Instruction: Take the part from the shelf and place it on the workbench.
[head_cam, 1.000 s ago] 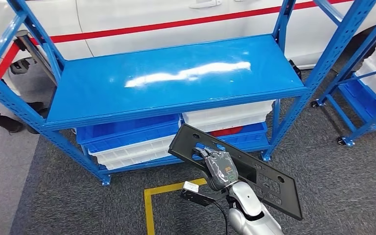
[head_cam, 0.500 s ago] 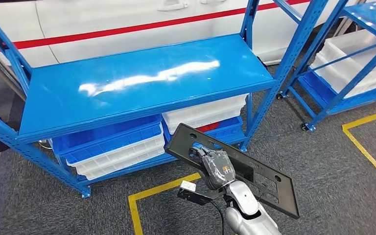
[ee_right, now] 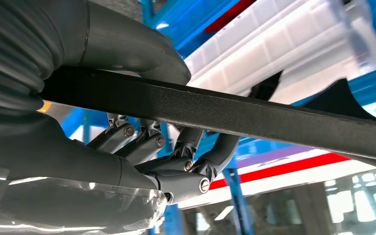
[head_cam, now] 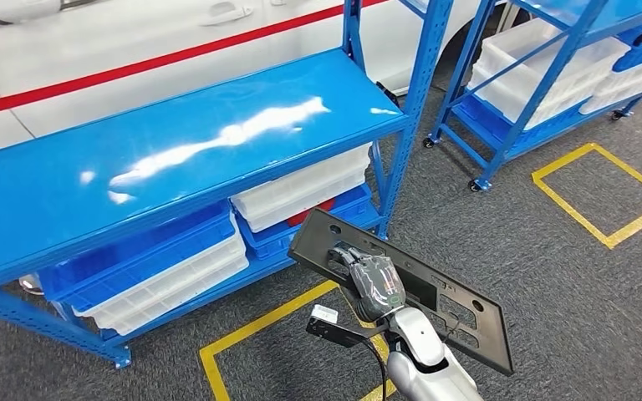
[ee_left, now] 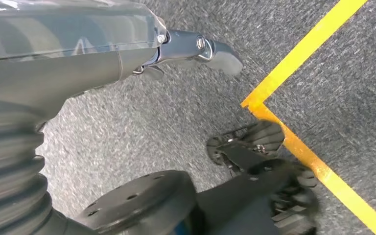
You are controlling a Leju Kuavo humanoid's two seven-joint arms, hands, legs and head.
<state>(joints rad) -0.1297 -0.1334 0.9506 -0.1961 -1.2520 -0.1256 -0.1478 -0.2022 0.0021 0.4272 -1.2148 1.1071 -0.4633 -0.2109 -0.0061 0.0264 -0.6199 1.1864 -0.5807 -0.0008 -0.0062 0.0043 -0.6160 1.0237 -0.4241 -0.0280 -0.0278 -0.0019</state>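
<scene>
The part (head_cam: 313, 242) is a long flat black plastic panel with several cut-outs. My right hand (head_cam: 376, 288) grips it left of its middle and holds it level above the grey carpet, in front of the blue shelf (head_cam: 175, 150). In the right wrist view the panel's edge (ee_right: 254, 117) crosses the picture, with the thumb on one face and the fingers (ee_right: 186, 161) curled against the other. My left hand (ee_left: 127, 54) hangs over the carpet and holds nothing; a fingertip (ee_left: 223, 56) is stretched out.
The shelf's top board is bare and shiny. White bins (head_cam: 301, 188) and blue bins (head_cam: 134, 259) fill its lower level. A second blue rack (head_cam: 535, 75) with white bins stands to the right. Yellow tape outlines (head_cam: 610, 196) mark the carpet. A white car body (head_cam: 134, 50) is behind.
The whole view has swung to the right, so the shelf has slid left and the second rack and a yellow square have come further into view. My right hand keeps its hold on the panel.
</scene>
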